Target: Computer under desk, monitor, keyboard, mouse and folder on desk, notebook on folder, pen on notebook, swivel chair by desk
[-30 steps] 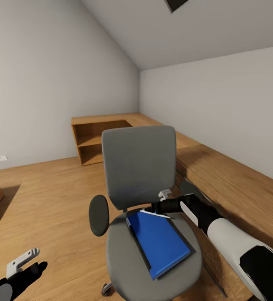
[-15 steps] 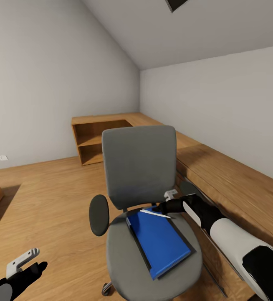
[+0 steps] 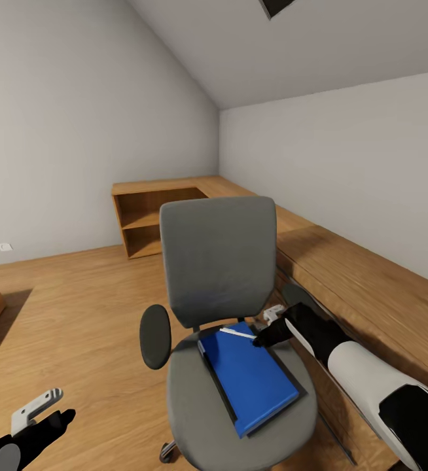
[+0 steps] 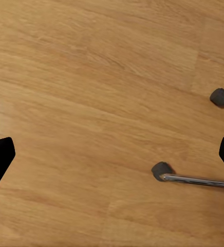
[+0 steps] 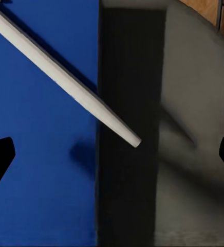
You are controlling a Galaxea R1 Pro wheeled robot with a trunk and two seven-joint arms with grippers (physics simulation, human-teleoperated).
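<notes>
The grey swivel chair (image 3: 217,261) stands in mid-room, its seat toward me. On the seat lies the blue folder (image 3: 250,376) (image 5: 40,154), with the dark notebook (image 3: 281,358) (image 5: 127,128) under it and showing along the edges. The white pen (image 3: 237,333) (image 5: 66,82) rests across the folder's far corner. My right gripper (image 3: 265,327) (image 5: 112,159) hovers open just over the pen's near tip, at the folder's right edge. My left gripper (image 3: 40,412) (image 4: 112,159) hangs open low over the floor left of the chair. Desk, monitor, keyboard, mouse and computer are out of view.
A low light-wood counter (image 3: 345,275) runs along the right wall close behind the chair, ending in an open shelf unit (image 3: 155,226) at the far corner. The chair's chrome leg (image 4: 197,180) and casters (image 4: 162,170) sit near my left gripper. Wood floor (image 3: 76,307) stretches to the left.
My right gripper has drawn back and down a little, along the pen to its near tip. The pen, folder, chair and left arm have not moved.
</notes>
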